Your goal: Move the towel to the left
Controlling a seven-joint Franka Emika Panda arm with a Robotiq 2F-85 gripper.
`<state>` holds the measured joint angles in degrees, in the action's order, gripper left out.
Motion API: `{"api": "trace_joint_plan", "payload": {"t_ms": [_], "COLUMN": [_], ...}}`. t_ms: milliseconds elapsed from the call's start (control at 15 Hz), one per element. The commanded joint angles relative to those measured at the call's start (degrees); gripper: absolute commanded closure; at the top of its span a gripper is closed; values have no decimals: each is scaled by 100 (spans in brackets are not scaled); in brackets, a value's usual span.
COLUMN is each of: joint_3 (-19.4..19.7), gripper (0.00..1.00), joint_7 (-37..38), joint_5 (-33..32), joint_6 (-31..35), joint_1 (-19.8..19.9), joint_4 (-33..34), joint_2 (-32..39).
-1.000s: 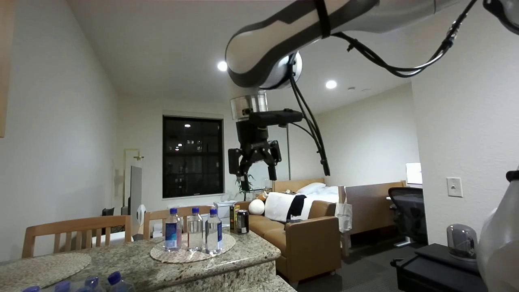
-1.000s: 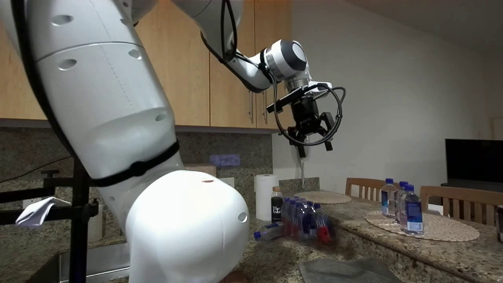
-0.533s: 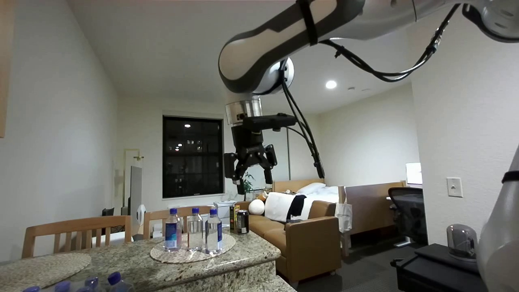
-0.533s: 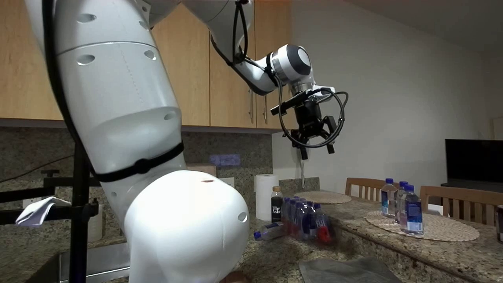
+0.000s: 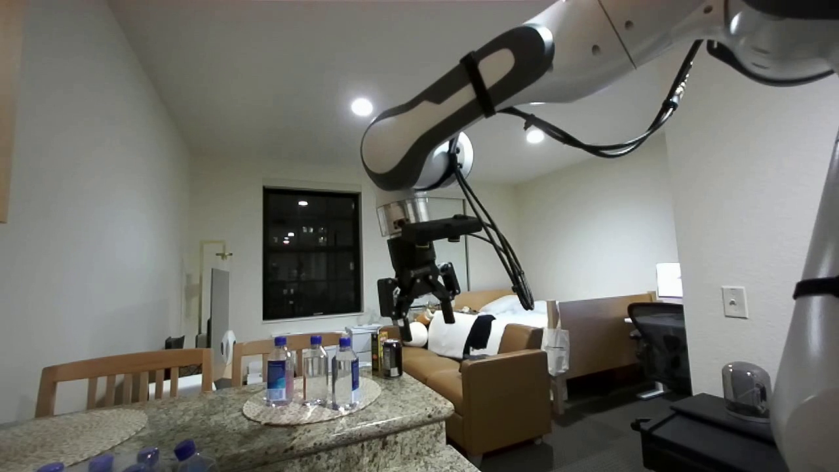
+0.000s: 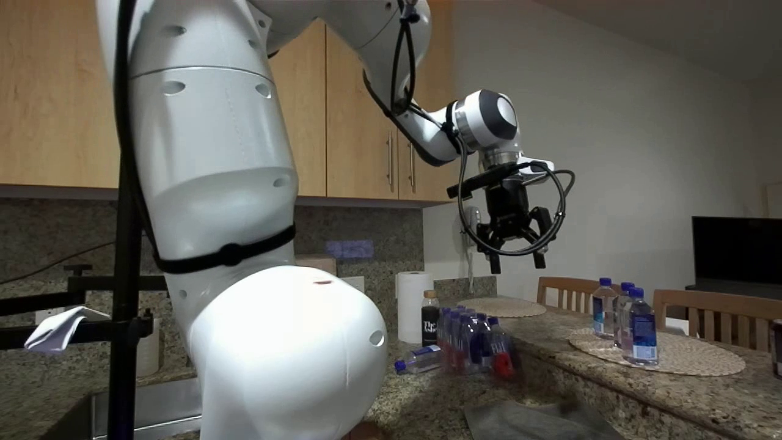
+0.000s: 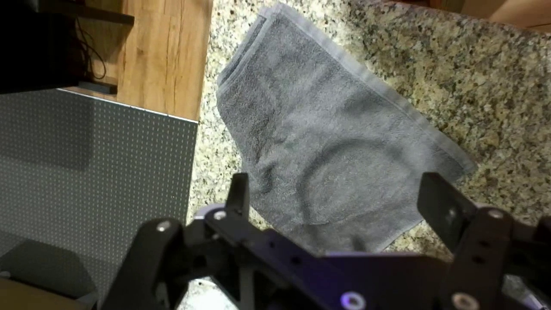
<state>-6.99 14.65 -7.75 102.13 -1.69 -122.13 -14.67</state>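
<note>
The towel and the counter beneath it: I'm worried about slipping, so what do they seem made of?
Towel: probably cotton terry, matte; the wrist view shows a fuzzy nap and a flatter woven band along one edge.
Counter: looks like granite, possibly an imitation, from its irregular cream, brown and black speckles; how polished it is, I can't tell.

In an exterior view the bottom edge cuts off the towel (image 6: 537, 421), and print on the bottles (image 6: 469, 343) clustered beyond it is mostly too blurred to read. In the wrist view the end effector (image 7: 335, 183) hides part of the towel
</note>
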Motion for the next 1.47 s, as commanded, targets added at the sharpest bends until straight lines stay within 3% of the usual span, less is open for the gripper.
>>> {"api": "trace_joint_plan", "payload": {"t_ms": [0, 200, 400, 467, 867, 1400], "joint_3": [291, 531, 626, 635, 662, 862], "gripper": [0, 0, 0, 0, 0, 0], "joint_7": [-139, 28, 370, 84, 169, -59], "joint_5": [113, 116, -92, 16, 11, -6], "joint_6": [398, 826, 602, 667, 636, 1154], "joint_1": [99, 214, 296, 252, 282, 404], "joint_4": [-31, -76, -146, -23, -40, -348], "joint_2": [347, 657, 812, 824, 918, 1274]}}
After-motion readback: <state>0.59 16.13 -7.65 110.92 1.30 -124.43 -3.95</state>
